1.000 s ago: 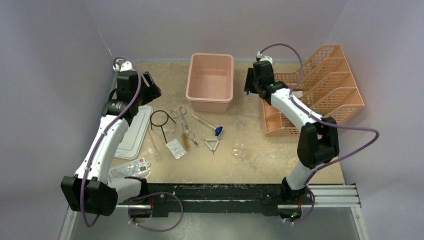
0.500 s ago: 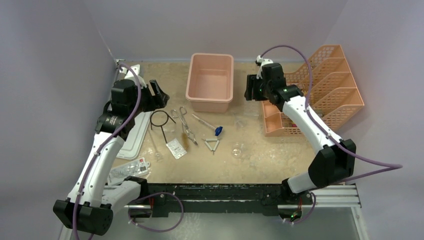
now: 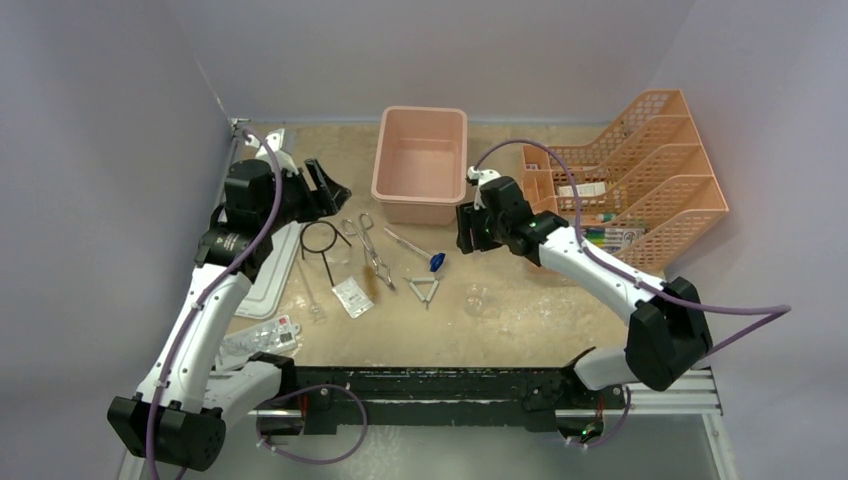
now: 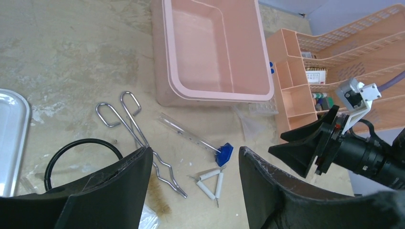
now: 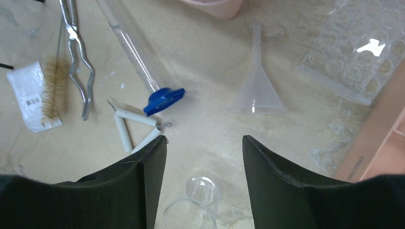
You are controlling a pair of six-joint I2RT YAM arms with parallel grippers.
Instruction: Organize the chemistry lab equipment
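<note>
The black wire ring (image 3: 320, 238), metal tongs (image 3: 370, 250), blue-tipped rod (image 3: 432, 260), wire triangle (image 3: 423, 290), a white packet (image 3: 352, 297) and a small clear glass (image 3: 475, 298) lie loose on the table in front of the pink tub (image 3: 420, 165). My left gripper (image 3: 330, 188) is open and empty, above the ring and tongs; its view shows the tongs (image 4: 138, 138), rod (image 4: 224, 153) and triangle (image 4: 212, 181). My right gripper (image 3: 466, 228) is open and empty, above the clear glass (image 5: 200, 200), with a clear funnel (image 5: 258, 81) ahead of it.
Orange mesh racks (image 3: 630, 190) stand at the right with items inside. A white lid (image 3: 268, 262) lies at the left, more packets (image 3: 262, 338) near the front left. A clear well plate (image 5: 353, 57) lies by the rack. A brush (image 5: 55, 90) lies on the packet.
My right arm has swung from beside the racks forward and left, over the table's middle. My left gripper has moved right and a little forward, towards the ring and tongs.
</note>
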